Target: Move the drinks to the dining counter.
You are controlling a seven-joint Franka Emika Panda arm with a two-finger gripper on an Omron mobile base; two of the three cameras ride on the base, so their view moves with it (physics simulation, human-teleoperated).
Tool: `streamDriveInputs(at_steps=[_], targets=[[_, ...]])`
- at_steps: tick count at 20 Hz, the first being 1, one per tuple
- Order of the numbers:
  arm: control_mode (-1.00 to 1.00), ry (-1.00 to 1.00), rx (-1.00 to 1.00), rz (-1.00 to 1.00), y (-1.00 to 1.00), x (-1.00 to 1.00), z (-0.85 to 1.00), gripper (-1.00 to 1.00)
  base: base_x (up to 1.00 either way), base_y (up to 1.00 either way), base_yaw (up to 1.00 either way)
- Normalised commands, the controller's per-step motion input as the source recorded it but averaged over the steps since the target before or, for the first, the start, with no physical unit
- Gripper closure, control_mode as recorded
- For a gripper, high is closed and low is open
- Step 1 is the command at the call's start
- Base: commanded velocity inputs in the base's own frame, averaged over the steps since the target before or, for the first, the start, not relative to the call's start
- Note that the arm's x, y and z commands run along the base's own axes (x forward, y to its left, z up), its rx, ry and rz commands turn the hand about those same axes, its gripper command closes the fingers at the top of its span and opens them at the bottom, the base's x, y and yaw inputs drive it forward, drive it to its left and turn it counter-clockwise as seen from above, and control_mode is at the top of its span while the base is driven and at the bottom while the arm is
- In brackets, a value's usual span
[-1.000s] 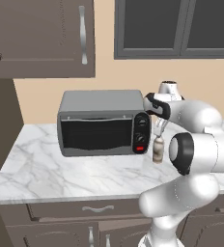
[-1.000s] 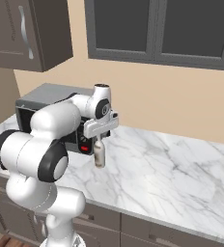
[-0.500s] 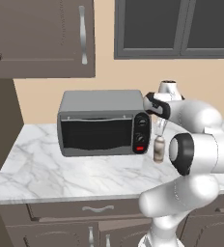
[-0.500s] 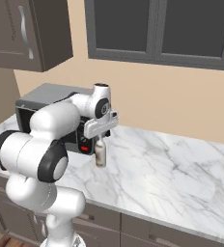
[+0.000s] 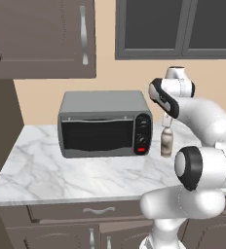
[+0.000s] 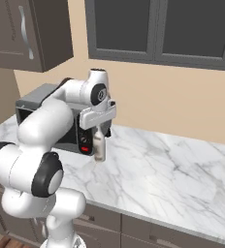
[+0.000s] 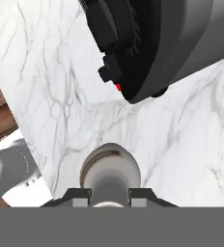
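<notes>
While held upright just above the marble bench (image 5: pixel 47 170) at the right centre of the left base view, just beside the toaster oven (image 5: pixel 103 124), the small beige-grey bottle (image 5: pixel 166 143) is being gripped at its cap by the end effector (image 5: pixel 167 125).

gripper (image 6: pixel 101 130) clamps upright beige-grey bottle (image 6: pixel 100 148) beside toaster oven (image 6: pixel 37 104).

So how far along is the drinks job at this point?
Early stage: nothing looks delivered yet. In hand: the gripper is shut on the small beige-grey bottle with white cap, upright beside the grey toaster oven just above the marble worktop. Left: carrying it to the dining counter, plus any other drinks.
</notes>
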Motion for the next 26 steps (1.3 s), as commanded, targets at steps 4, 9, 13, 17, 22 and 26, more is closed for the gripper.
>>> streamDriveInputs(at_steps=[4,9,13,17,22,26], targets=[[-1.0,0.03,0.0,-0.32,-0.03,-0.39,0.94,1.0,0.0,0.0,0.0],[-1.0,-0.07,0.0,-0.48,-0.06,-0.54,0.53,1.0,0.0,0.0,0.0],[-1.0,-0.11,-0.01,-0.47,-0.06,-0.32,0.34,1.0,0.0,0.0,0.0],[-1.0,-0.08,-0.12,-0.32,0.0,-0.27,0.3,1.0,0.0,0.0,0.0],[-1.0,0.0,-0.23,-0.24,0.0,-0.24,0.22,1.0,0.0,0.0,0.0],[-1.0,0.04,-0.1,-0.29,-0.06,-0.36,0.1,1.0,0.0,0.0,0.0]])
